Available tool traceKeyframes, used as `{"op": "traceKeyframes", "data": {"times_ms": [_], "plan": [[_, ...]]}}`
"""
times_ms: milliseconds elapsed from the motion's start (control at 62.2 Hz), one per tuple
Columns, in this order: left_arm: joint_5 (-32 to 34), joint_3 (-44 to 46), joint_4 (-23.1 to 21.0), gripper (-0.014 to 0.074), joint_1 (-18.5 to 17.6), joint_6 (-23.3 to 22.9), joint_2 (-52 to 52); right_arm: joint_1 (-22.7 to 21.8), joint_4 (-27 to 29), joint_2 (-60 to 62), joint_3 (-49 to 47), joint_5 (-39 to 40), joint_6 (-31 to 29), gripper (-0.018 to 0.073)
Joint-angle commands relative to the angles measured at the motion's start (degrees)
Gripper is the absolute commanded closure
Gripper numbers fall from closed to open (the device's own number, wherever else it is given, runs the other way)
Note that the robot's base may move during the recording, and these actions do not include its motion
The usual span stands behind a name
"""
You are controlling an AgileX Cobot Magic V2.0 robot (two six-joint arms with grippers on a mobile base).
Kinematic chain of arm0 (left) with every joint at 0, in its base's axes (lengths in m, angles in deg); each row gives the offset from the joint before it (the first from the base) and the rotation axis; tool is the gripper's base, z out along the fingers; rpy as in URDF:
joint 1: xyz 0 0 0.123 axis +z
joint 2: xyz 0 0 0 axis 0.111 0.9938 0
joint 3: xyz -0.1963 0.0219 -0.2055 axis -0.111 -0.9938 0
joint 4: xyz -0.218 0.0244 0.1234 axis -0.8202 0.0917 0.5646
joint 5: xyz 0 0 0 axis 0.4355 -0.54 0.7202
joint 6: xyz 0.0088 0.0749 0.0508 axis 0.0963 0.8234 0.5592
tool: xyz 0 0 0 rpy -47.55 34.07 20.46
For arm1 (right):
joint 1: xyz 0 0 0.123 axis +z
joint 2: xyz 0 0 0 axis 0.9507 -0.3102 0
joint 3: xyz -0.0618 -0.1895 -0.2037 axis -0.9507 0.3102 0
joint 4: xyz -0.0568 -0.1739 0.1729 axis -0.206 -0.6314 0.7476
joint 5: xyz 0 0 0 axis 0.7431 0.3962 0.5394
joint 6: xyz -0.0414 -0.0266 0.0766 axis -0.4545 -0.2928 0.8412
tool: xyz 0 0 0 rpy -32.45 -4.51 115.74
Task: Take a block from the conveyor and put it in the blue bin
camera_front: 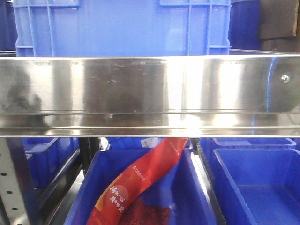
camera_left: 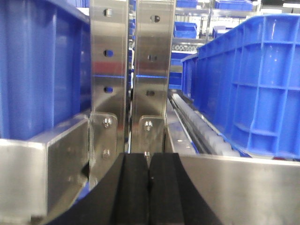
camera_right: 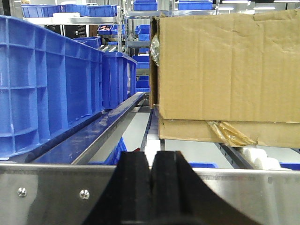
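No block and no conveyor belt show in any view. My left gripper (camera_left: 149, 161) is shut and empty, its black fingers pressed together in front of a steel shelf upright (camera_left: 129, 70). My right gripper (camera_right: 151, 161) is also shut and empty, just above a steel shelf rail (camera_right: 56, 194). Blue bins stand all around: a large one (camera_front: 122, 28) on the shelf in the front view, two open ones (camera_front: 253, 187) below it, and tall ones to the left wrist's right (camera_left: 253, 84) and the right wrist's left (camera_right: 47, 79).
A wide steel shelf beam (camera_front: 150, 93) fills the middle of the front view. The bin below it holds a red printed strip (camera_front: 140, 180). A cardboard box (camera_right: 225, 75) sits on roller tracks (camera_right: 255, 157) right of my right gripper. Another roller track (camera_left: 201, 131) runs beside the left one.
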Motion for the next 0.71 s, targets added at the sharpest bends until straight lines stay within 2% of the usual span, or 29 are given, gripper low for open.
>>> {"op": "traceKeyframes", "data": {"times_ms": [0, 322, 692], "plan": [[-1.21, -0.21, 1.92, 0.0707, -0.46, -2.25, -0.69, -0.12, -0.39, 0.22, -0.02, 0.71, 0.21, 0.0721], [0.00, -0.21, 1.92, 0.0707, -4.21, -2.25, -0.69, -0.12, -0.39, 0.22, -0.02, 0.71, 0.21, 0.0721], [0.00, -0.21, 1.92, 0.0707, -4.09, -2.25, -0.69, -0.12, -0.39, 0.22, -0.02, 0.71, 0.21, 0.0721]]}}
